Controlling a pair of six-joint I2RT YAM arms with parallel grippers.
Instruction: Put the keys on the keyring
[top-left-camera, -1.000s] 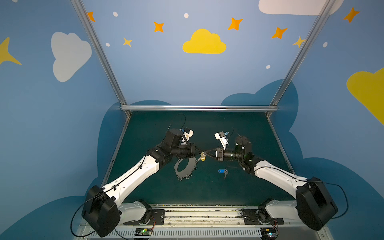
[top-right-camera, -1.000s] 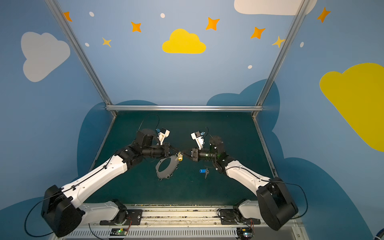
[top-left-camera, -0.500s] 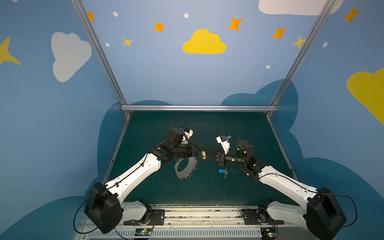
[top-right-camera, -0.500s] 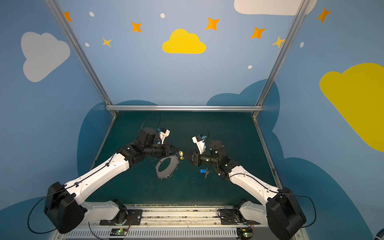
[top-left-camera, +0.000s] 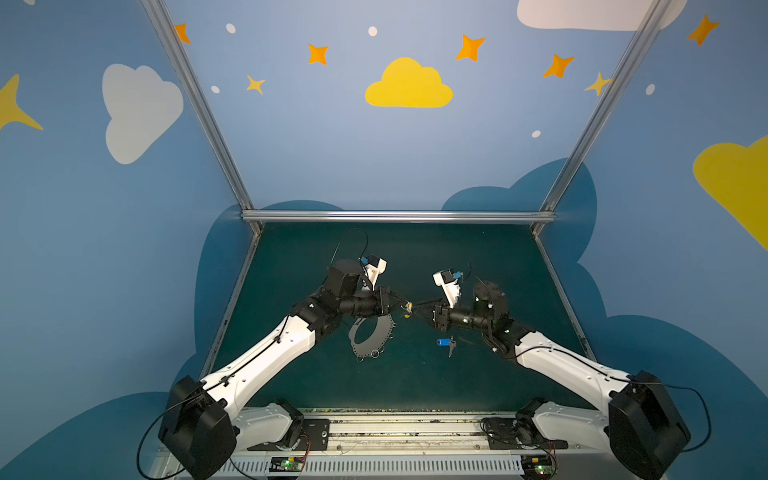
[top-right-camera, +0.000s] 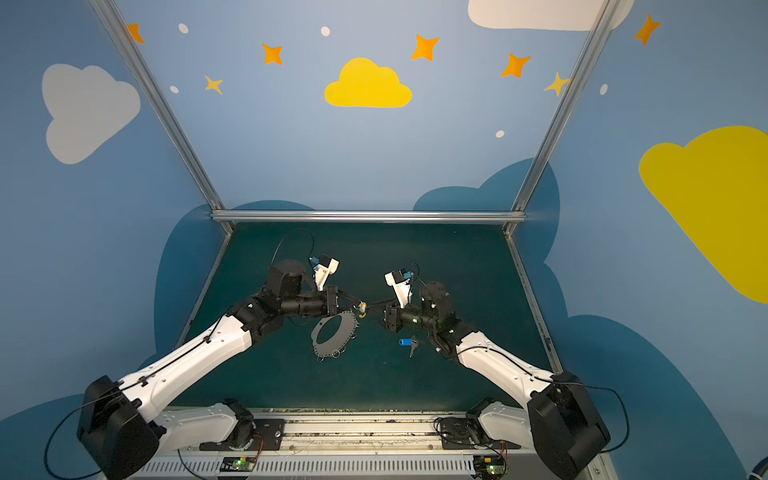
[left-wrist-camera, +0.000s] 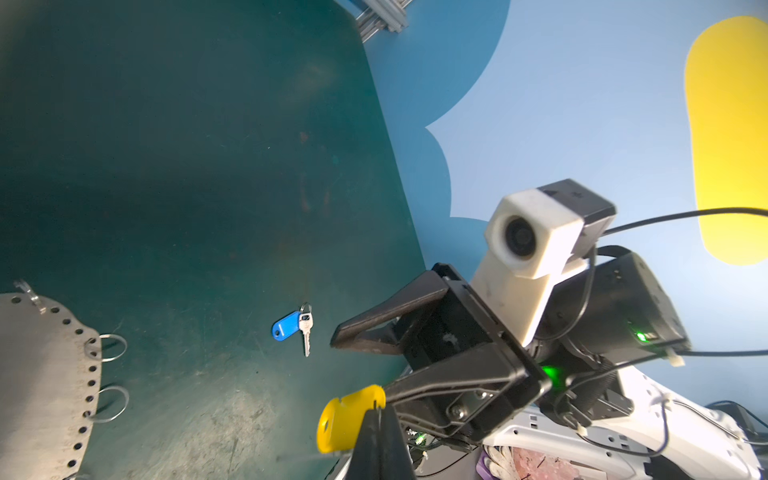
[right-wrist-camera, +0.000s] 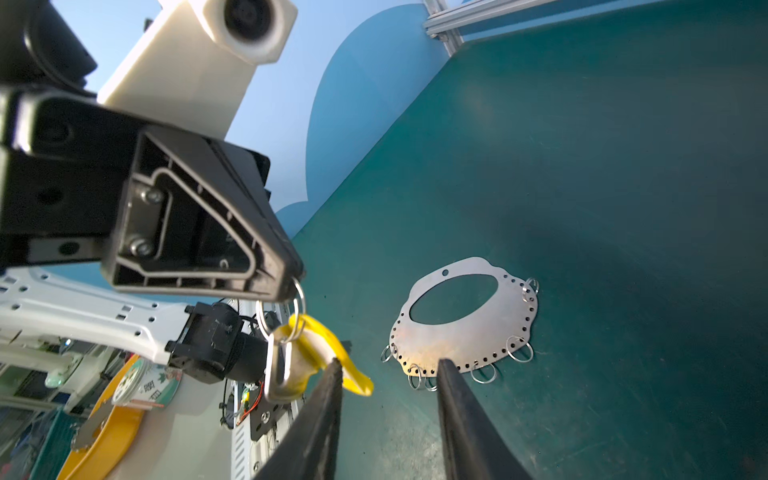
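Here, small silver key with oblong blue plastic tag (top-left-camera: 445, 343) flat on green mat (top-left-camera: 415, 386), flat grey metal keyring plate (right-wrist-camera: 465, 336) beside it, beyond, left gripper (right-wrist-camera: 286, 286) clamped on dangling silver key with oblong yellow plastic tag (right-wrist-camera: 320, 340), right gripper (right-wrist-camera: 389, 362) with jaws apart alongside.

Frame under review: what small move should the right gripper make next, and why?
Probably ease the right gripper back off the yellow tag. Its jaws stand apart at the tag's tip, while the left gripper is shut on the split ring carrying tag and key, so both hang from the left alone.
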